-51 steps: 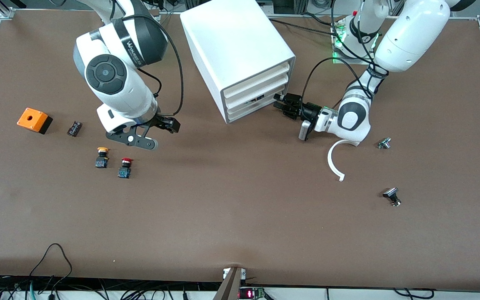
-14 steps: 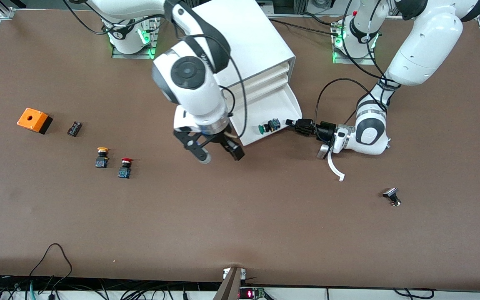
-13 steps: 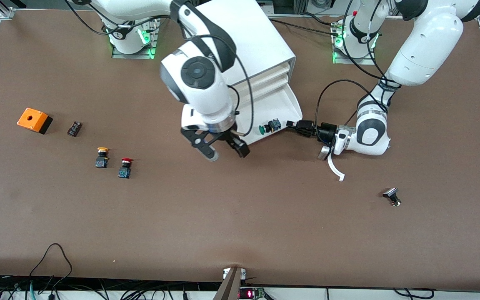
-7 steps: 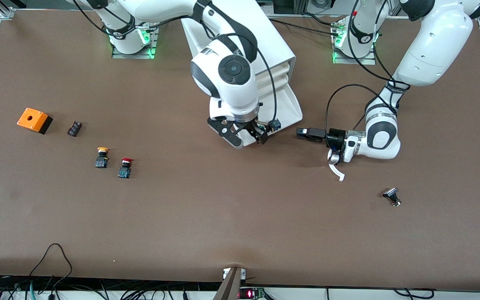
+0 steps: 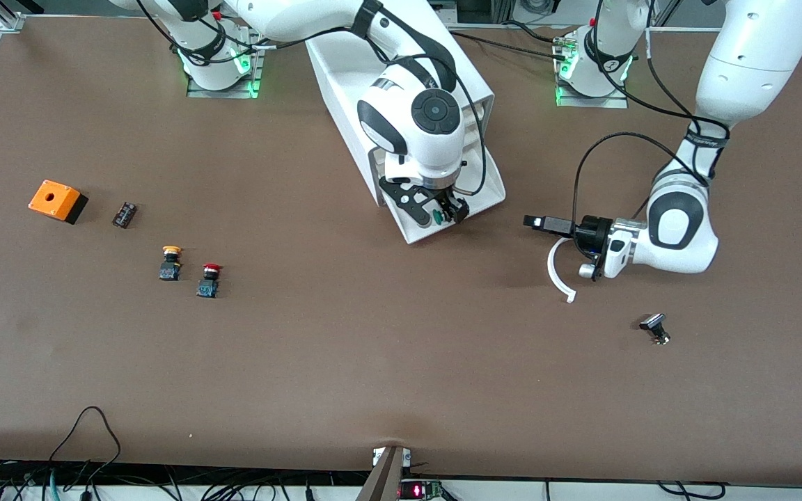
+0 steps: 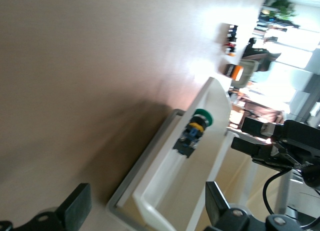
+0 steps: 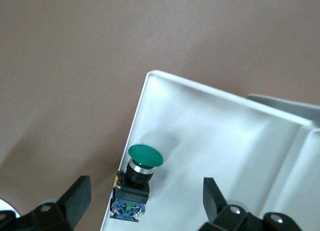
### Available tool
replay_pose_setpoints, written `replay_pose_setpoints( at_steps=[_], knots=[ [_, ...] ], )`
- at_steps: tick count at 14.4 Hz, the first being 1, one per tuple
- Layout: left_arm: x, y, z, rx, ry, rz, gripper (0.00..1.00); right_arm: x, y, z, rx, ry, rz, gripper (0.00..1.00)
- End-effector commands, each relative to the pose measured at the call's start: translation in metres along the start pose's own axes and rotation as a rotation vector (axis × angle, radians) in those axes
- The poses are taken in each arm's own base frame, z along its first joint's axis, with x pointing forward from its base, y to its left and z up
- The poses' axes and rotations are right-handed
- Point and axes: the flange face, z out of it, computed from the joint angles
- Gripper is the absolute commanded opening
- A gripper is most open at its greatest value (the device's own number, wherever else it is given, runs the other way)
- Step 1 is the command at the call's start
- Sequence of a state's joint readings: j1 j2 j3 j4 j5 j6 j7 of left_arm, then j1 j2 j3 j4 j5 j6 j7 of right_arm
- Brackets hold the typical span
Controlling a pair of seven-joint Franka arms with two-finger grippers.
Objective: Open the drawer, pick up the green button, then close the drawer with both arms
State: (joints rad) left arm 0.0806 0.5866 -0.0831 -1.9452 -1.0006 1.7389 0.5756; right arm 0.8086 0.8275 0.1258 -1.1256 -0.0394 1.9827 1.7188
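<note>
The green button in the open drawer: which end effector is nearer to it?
Right. The right end effector hovers open over the green button; the left end effector, also open, is beside the drawer, over the table.

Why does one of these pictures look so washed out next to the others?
Left wrist view: bright glare whitens the background past the drawer, and the table looks smeared. Right wrist view: even light, the green button sharp. Front view: evenly lit, soft shadows under both arms.

An orange box (image 5: 57,200), 2 buttons — yellow-capped (image 5: 170,262), red-capped (image 5: 209,280) — a white curved strip (image 5: 558,274).
</note>
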Motion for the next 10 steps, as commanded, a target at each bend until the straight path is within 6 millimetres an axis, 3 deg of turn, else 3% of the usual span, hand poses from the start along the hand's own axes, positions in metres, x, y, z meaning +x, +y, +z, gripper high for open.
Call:
replay_pose_setpoints(
  at_steps=[1,4,7,10],
  knots=[
    [0.005,0.006,-0.033,0.177,0.002,-0.081,1.00,-0.019,-0.006,0.014,0.026,0.000,0.016,0.99],
    [0.008,0.037,-0.078,0.416,0.029,-0.169,1.00,-0.028,-0.008,0.028,0.042,-0.006,0.042,0.99],
    [0.018,0.065,-0.102,0.625,0.082,-0.247,1.00,-0.041,-0.005,0.048,0.033,-0.007,0.055,0.99],
    [0.027,0.091,-0.125,0.771,0.164,-0.300,1.00,-0.044,-0.005,0.054,0.034,-0.007,0.055,0.95]
  ],
)
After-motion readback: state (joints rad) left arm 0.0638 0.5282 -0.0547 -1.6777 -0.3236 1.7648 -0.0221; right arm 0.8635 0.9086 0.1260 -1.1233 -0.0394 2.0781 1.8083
